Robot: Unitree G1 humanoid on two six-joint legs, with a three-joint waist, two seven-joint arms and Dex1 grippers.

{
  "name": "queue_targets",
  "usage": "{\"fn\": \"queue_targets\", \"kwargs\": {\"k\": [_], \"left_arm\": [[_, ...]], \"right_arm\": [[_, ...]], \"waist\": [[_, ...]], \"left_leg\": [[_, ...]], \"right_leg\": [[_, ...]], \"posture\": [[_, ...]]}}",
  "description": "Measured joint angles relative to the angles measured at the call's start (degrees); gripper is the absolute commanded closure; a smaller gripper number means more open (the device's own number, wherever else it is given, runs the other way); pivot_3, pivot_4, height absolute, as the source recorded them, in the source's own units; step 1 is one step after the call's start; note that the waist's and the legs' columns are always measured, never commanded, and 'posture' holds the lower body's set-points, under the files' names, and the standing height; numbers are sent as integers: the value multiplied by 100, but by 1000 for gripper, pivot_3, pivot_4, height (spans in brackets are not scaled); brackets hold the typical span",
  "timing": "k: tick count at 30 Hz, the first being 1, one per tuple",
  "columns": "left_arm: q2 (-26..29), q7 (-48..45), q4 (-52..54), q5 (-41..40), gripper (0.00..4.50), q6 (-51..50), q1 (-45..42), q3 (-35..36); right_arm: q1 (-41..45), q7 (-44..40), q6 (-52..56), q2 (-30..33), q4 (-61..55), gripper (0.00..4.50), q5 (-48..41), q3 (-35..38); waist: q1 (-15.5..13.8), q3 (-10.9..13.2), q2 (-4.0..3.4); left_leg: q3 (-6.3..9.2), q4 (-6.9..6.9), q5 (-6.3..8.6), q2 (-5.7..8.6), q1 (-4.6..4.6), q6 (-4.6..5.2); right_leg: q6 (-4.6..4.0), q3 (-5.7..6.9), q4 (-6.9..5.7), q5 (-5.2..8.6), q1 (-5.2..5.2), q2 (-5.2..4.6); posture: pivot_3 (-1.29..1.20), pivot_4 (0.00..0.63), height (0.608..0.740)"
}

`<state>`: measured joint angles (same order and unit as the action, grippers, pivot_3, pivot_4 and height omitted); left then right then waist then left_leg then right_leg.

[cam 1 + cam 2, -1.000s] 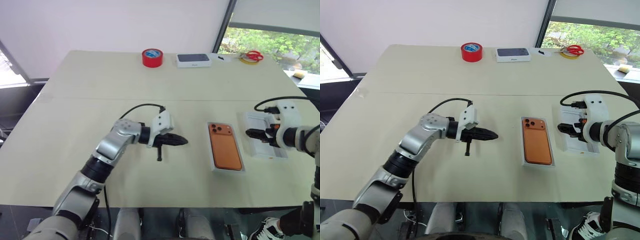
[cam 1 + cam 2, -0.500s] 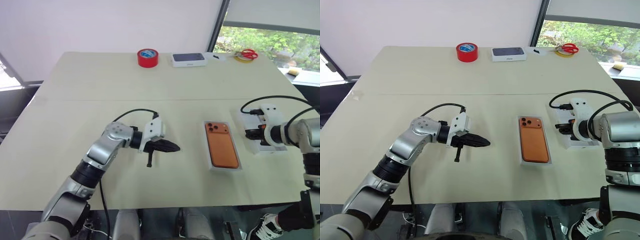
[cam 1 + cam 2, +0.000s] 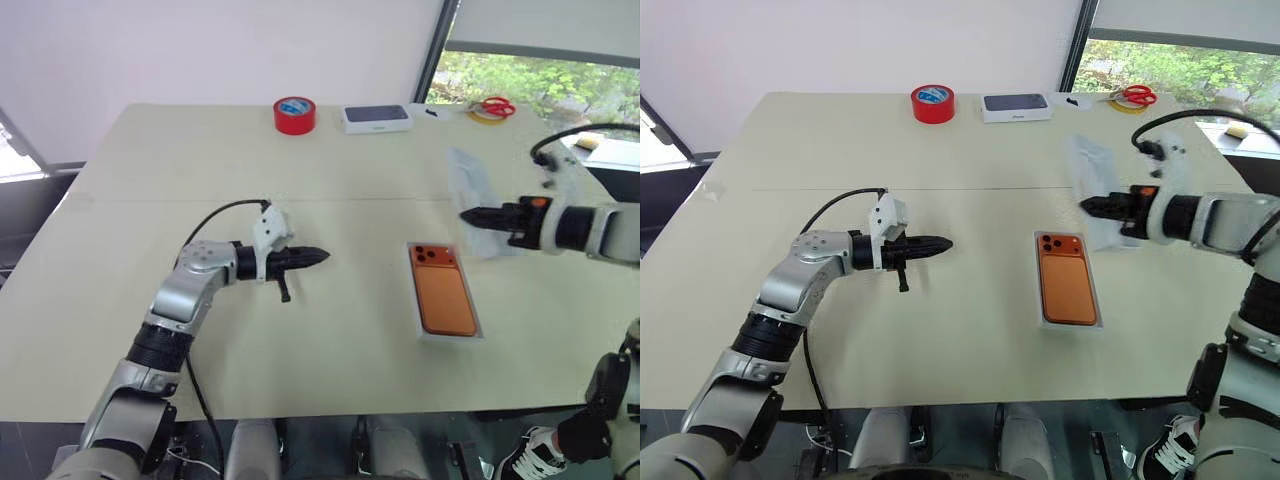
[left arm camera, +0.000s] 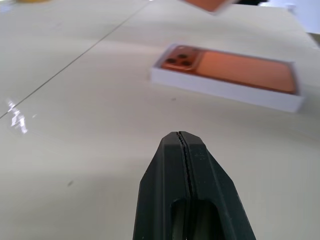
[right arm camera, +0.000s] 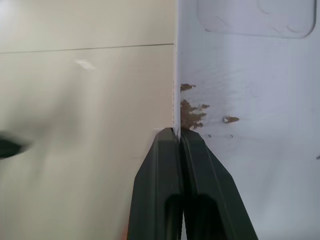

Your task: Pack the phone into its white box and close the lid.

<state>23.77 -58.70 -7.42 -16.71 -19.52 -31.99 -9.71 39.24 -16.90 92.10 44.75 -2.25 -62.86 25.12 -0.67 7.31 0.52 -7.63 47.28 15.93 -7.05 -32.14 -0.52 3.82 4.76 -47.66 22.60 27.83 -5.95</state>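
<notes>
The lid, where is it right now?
The lid is off the table, pinched at its edge by the right gripper on the robot's right, just behind and to the right of the phone lying in its white box.

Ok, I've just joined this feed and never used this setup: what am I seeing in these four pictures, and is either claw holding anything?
It is a two-armed robot at a pale table. The two wide pictures come from cameras in its head, looking down over the arms. The two close-ups come from wrist cameras, looking along each claw's black fingers. The flat orange-copper phone already lies in its shallow white cardboard box. The right gripper is shut on the rim of the white cardboard lid, held up in the air past the phone. The left gripper is shut with nothing in it, above the table. At the far edge: a red tape roll, a dark-blue-topped white box, red-handled scissors.
</notes>
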Motion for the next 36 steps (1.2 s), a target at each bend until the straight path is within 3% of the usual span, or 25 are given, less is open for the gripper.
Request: {"fn": "queue_targets", "kwargs": {"k": [2,4,6,12,15,19,20,23,27,31,36], "left_arm": [[-41,30,-204,37,4500,55,-122,-3],[-84,34,-342,71,4500,160,-264,-5],[-133,44,-453,117,4500,229,-323,-1],[-369,24,-520,124,4500,286,-396,-36],[-514,25,-513,133,4500,283,-396,-93],[-698,33,-525,283,4500,291,-406,-335],[-720,32,-530,338,4500,302,-416,-401],[-873,32,-578,499,4500,341,-457,-589],[-1260,131,-762,639,4500,367,-623,-817],[-1623,278,-1000,811,4500,474,-790,-1007],[-1979,398,-1172,921,4500,529,-950,-1111]], "right_arm": [[-189,903,-43,-243,-57,4434,-1476,-212],[-677,2241,-865,-58,-324,4434,-3416,-955],[-924,3168,-1631,-240,-657,4434,-4459,-1400],[-1557,4649,-3058,-1329,-1642,4434,-4875,-1713],[-2068,5142,-3443,-1558,-1966,4434,-4874,-1837],[-2356,5245,-3683,-1387,-2309,4434,-4884,-1852],[-2409,5230,-3721,-1338,-2340,4200,-4888,-1852],[-2527,5126,-3738,-1029,-2341,3105,-4888,-1842],[-2428,4724,-3468,-219,-2202,1041,-4890,-1827],[-1991,4179,-3130,958,-2005,1041,-4890,-1766],[-1887,3859,-3008,1699,-1770,1041,-4890,-1733]], "waist": [[-5,0,1],[-24,-1,2],[-1,0,1],[-35,-8,14],[-17,-7,12],[-5,-7,13],[-5,-8,12],[-13,-8,12],[-23,-6,9],[-12,-5,10],[-23,-5,10]], "left_leg": [[4,13,1,0,-6,1],[16,65,9,-3,-39,12],[8,84,24,-8,-48,34],[12,83,25,-4,-46,38],[8,85,27,-1,-46,41],[11,85,27,-2,-44,42],[11,85,28,-2,-44,42],[11,84,28,-1,-44,43],[9,86,30,0,-44,46],[11,83,31,0,-44,48],[11,83,31,0,-44,48]], "right_leg": [[-1,0,-8,0,2,0],[3,1,-47,4,28,0],[7,-2,-46,4,29,-1],[7,0,-34,3,14,4],[7,-3,-32,3,13,1],[4,-3,-32,4,14,2],[4,-3,-32,4,14,2],[0,-4,-32,7,14,2],[-3,-5,-31,8,14,1],[-12,-10,-30,13,17,2],[-1,-10,-30,7,16,1]], "posture": [[0,150,637],[0,150,637],[0,150,637],[0,150,637],[0,150,637],[0,150,637],[0,150,637],[0,150,637],[0,150,637],[0,150,637],[0,150,637]]}}
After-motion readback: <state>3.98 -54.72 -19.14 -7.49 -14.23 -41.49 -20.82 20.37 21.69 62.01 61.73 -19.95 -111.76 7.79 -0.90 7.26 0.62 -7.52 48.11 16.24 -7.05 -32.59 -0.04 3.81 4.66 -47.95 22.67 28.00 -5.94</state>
